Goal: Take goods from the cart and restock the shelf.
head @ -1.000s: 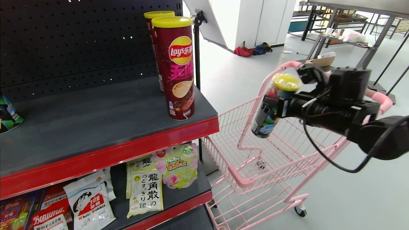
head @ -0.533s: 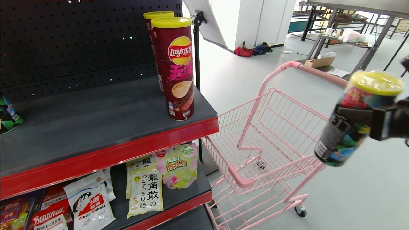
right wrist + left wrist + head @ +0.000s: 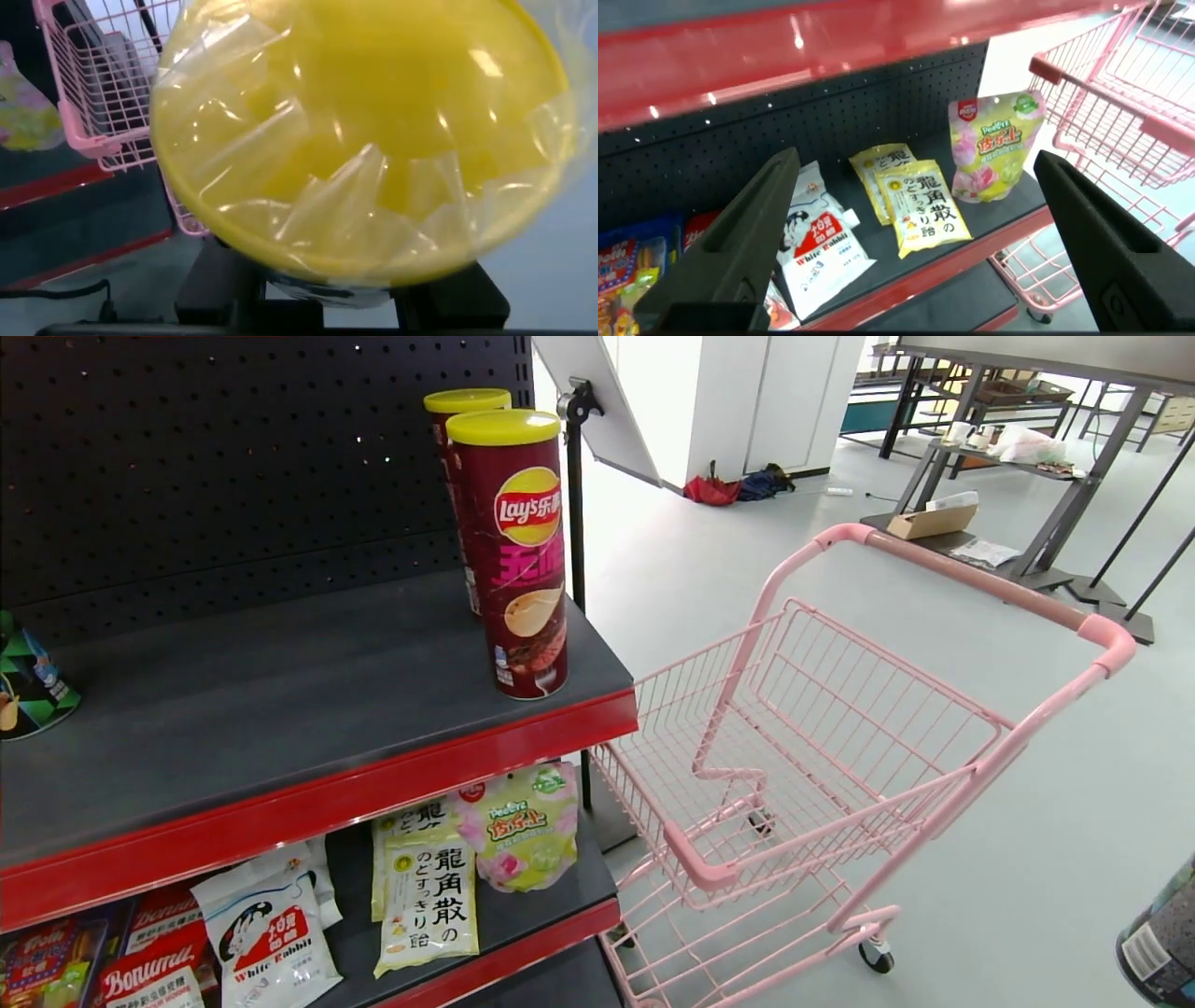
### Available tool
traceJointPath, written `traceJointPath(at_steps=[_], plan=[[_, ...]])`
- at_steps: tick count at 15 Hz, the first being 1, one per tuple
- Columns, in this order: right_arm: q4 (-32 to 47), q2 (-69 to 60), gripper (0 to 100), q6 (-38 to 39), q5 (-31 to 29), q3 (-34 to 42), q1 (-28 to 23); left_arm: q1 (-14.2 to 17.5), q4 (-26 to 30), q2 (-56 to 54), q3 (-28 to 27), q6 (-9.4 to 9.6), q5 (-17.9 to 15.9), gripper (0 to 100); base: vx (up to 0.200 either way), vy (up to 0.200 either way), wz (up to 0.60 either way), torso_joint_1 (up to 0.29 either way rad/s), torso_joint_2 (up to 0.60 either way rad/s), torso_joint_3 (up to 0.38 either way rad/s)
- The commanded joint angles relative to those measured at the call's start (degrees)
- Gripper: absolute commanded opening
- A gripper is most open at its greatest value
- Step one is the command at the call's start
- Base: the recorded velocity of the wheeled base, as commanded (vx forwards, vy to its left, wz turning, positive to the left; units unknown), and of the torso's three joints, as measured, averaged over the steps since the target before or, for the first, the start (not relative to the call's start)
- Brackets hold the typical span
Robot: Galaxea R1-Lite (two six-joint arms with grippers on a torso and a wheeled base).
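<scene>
Right wrist view, right claw (image 3: 336, 297) gripping yellow-lidded can (image 3: 364, 121), left claw (image 3: 915, 168) spread open.

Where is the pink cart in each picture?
Head view: the pink cart fills the middle and right, beside the shelf.
Left wrist view: a corner of the pink cart is at the upper right.
Right wrist view: the pink cart is at the upper left, behind the yellow-lidded can.
Shared landmark: the lower shelf's red edge, next to the cart.
</scene>
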Motion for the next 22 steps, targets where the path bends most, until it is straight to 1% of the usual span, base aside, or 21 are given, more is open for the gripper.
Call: traceJointPath(at_steps=[1,9,22], plan=[[-0.1,-1.5,0,-0.3,0.0,0.1,-0.2,0.0,0.0,0.0,0.0,-0.01,0.0,100,0.000,0.000,0.00,0.149,-0.46,-0.290],[-0.6,0.8,0,-0.8,0.2,-0.1,-0.2,0.0,0.0,0.0,0.0,-0.01,0.0,100,0.000,0.000,0.00,0.204,-0.55,-0.341],[-1.6,4.2,0,-1.6,1.3,0.3,-0.2,0.0,0.0,0.0,0.0,-0.01,0.0,100,0.000,0.000,0.00,0.159,-0.37,-0.217]])
